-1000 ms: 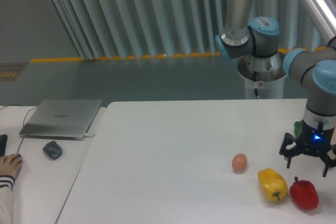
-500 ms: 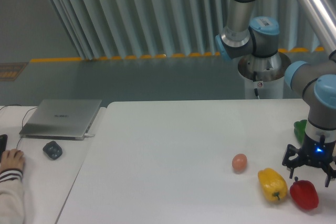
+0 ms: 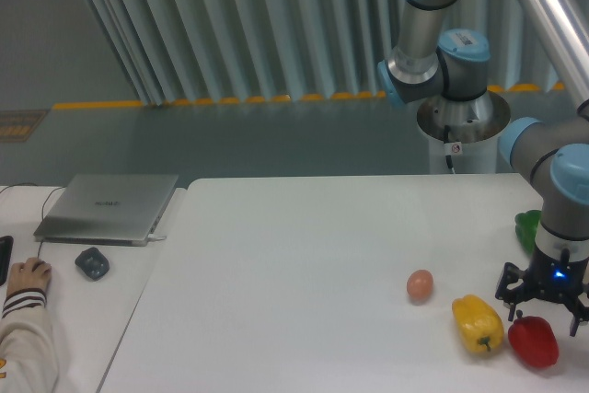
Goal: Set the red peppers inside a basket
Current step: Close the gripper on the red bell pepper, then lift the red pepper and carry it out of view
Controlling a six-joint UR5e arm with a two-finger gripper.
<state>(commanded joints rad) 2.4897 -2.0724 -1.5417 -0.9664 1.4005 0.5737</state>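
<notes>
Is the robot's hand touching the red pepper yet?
Cannot tell. The one camera shows the hand right above the red pepper, fingertips near its top, with white table showing between the palm and the pepper.

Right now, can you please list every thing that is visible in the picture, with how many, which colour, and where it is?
red pepper: one, glossy red, front right of the table, directly under the gripper
yellow pepper: one, yellow, just left of the red pepper
green pepper: one, green, right edge of the table, partly hidden behind the arm
egg: one, pale brown, left of the yellow pepper
table: one, white
laptop: one, silver, closed, on the left desk
mouse: one, dark grey, in front of the laptop
person's hand: one, at the left edge
gripper: one, black, fingers spread open above the red pepper
</notes>
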